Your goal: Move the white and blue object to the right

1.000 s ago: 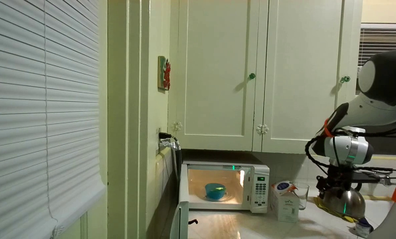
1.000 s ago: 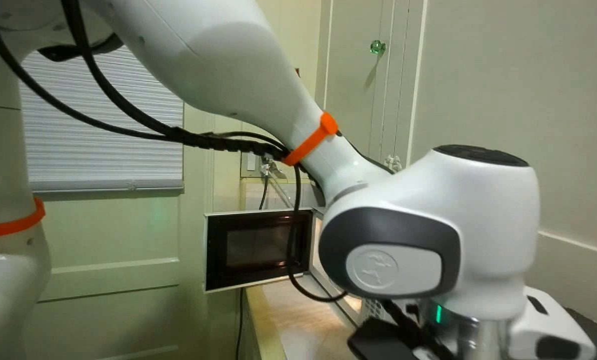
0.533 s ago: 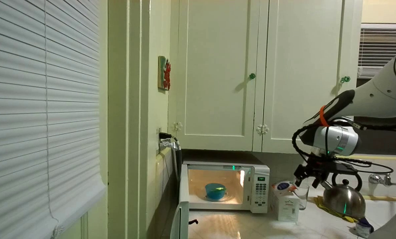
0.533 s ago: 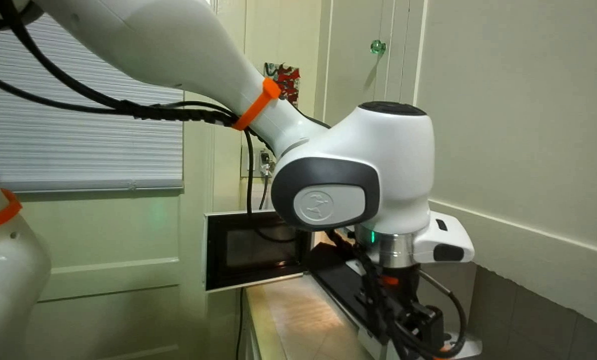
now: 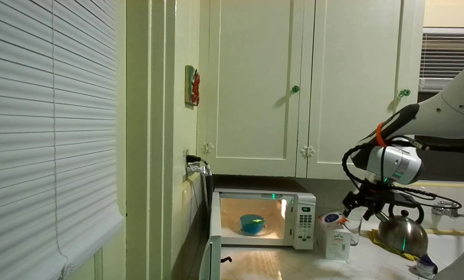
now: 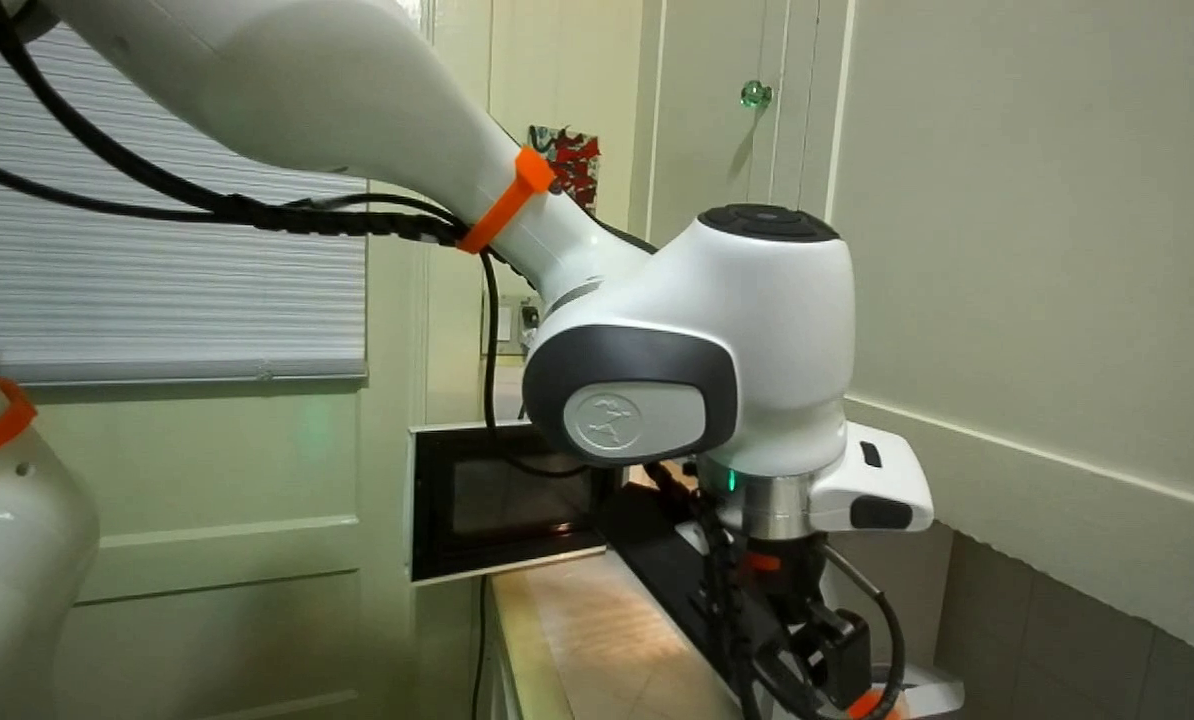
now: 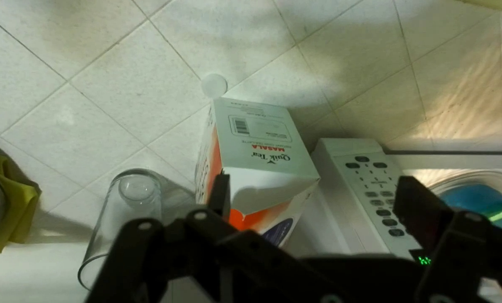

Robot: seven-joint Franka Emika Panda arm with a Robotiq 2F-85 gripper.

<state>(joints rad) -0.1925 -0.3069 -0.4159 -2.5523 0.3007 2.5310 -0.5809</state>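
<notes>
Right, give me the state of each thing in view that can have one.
Robotiq gripper: open
Microwave: door open, interior lit, display on
Blue bowl: upright inside the microwave
Quik Tea Masala box: upright
Drinking glass: upright
Kettle: lid on
Yellow cloth: rumpled
Upper cabinet doors: closed
Door blind: lowered

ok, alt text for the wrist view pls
Open black gripper at the bottom, partly hiding a white, orange and blue Quik Tea carton on a tiled counter. Left of the carton are a clear glass and, at the edge, a yellow cloth; right of it are a microwave keypad and, at the opposite edge, a blue bowl.
</notes>
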